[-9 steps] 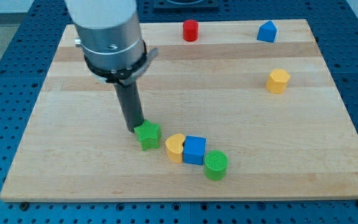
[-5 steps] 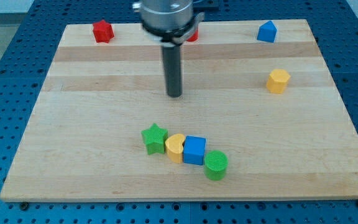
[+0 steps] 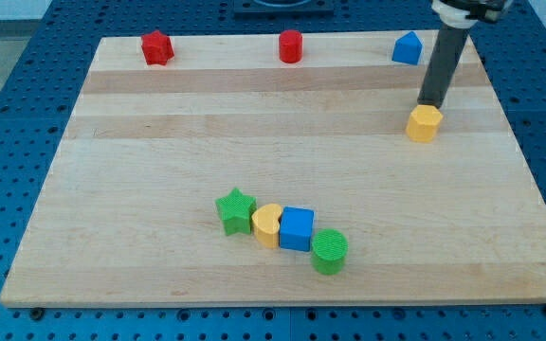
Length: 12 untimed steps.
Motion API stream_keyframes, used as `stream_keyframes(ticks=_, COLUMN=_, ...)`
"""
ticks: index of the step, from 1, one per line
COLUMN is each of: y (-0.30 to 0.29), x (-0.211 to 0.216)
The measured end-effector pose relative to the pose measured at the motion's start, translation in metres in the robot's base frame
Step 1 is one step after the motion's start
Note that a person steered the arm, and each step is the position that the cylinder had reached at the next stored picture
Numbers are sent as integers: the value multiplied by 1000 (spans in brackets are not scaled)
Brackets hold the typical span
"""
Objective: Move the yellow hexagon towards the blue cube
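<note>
Yellow hexagon (image 3: 424, 122) sits on the board's right side, approx 3 o'clock from board centre. My tip (image 3: 430, 103) is right at its far edge, at 12 o'clock from it, touching or v. nearly so; can't tell which. No fingers on this rig, just a bare rod, so nothing's grasped or clenched; it only pushes.

Key relation: blue cube (image 3: 297, 228) lies well apart, at roughly 8 o'clock from the hexagon, low-centre on the board, packed in a row w/ green star (image 3: 235, 209), yellow heart (image 3: 267, 224) on its left and green cylinder (image 3: 330, 251) on its right. My guess: for a push along that line the tip wants to be nearer 2 o'clock of the hexagon; from 12 o'clock it'd drive mostly toward 6, missing the cube to the right. Small shift right prob. needed first.

Up top: red star (image 3: 156, 46), red cylinder (image 3: 291, 45), another blue block (image 3: 407, 47), all out of the way.
</note>
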State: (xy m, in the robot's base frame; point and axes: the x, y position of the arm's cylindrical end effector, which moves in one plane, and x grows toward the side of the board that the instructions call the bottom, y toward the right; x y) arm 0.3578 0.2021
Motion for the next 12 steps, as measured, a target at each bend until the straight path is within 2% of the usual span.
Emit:
stream_keyframes(ticks=3, y=-8, x=56)
stream_keyframes(ticks=6, y=-63, x=76)
stream_keyframes(ticks=8, y=-100, x=115)
stream_keyframes(ticks=11, y=-162, x=137)
stream_keyframes(ticks=12, y=-166, x=135)
